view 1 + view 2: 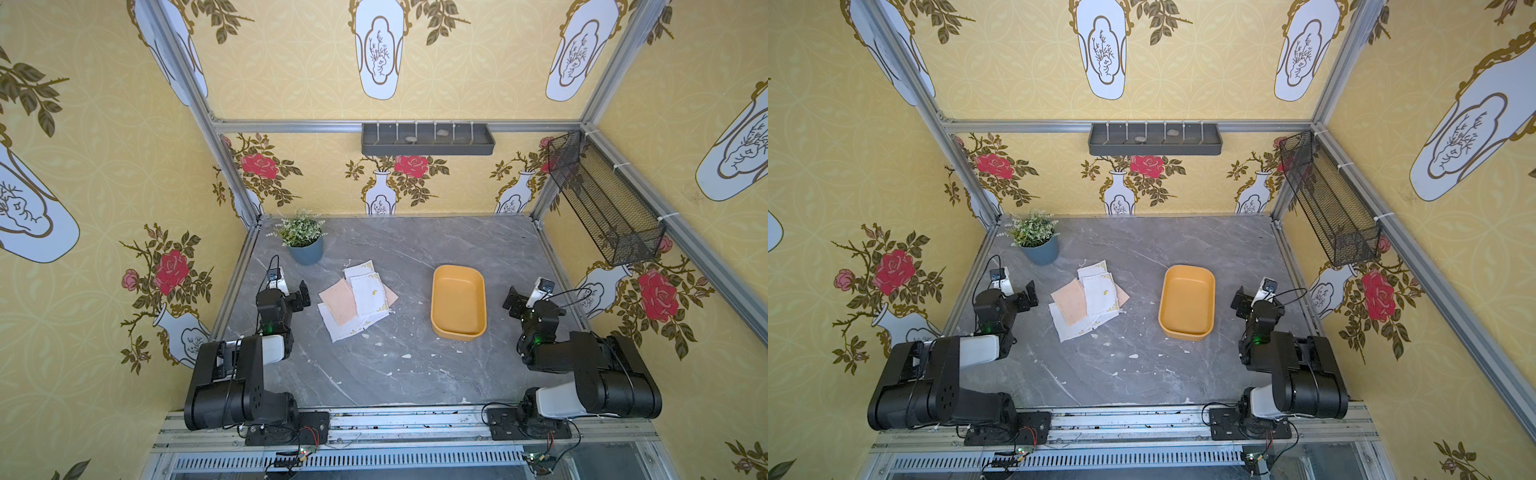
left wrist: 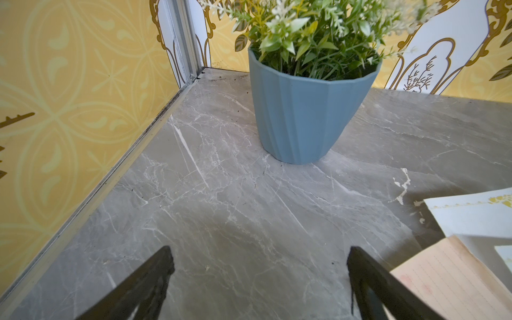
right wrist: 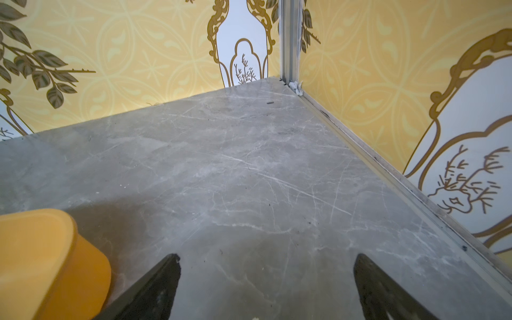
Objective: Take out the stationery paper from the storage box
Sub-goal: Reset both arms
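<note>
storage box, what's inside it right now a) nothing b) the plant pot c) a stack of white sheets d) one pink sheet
a: the storage box shows only its bare yellow floor in both top views, while the stationery paper lies spread on the table, apart from it.

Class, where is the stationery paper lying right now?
In both top views the stationery paper lies spread on the table, left of the empty storage box, in front of the potted plant.

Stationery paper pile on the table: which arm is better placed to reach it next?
Left, likely. The stationery paper lies beside the left gripper, fingers open; the storage box sits between it and the right gripper.
</note>
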Robot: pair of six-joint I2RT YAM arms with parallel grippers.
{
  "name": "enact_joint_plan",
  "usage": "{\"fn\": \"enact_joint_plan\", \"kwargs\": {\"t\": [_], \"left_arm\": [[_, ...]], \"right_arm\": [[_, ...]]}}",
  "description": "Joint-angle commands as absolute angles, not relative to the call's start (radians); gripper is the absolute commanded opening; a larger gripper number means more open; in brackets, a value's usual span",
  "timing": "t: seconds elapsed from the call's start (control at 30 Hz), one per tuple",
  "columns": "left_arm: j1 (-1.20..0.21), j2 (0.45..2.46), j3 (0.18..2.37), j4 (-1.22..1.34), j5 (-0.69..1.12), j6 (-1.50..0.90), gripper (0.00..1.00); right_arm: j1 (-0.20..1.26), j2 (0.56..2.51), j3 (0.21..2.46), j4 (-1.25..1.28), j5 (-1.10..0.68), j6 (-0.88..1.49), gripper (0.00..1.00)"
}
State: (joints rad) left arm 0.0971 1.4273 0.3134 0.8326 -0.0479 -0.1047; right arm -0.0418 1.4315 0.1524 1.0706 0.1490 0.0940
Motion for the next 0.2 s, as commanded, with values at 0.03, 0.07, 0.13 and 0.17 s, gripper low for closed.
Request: {"fn": "enact_joint_plan", "kwargs": {"t": [0.03, 0.07, 0.13, 0.17], "left_arm": [[0.098, 1.431, 0.317, 0.833, -0.032, -0.095, 0.99], [0.098, 1.430, 0.315, 0.835, -0.031, -0.095, 0.99], [0.098, 1.427, 0.310, 0.839, -0.031, -0.094, 0.99], [0.097, 1.427, 0.310, 0.840, -0.031, -0.094, 0.99]], "right_arm": [[-0.041, 1.434, 0.157, 1.072, 0.172, 0.106, 0.97], [-0.041, 1.434, 0.156, 1.072, 0.172, 0.106, 0.97], [-0.041, 1.433, 0.156, 1.072, 0.172, 0.106, 0.97], [-0.041, 1.432, 0.156, 1.073, 0.172, 0.106, 0.97]]}}
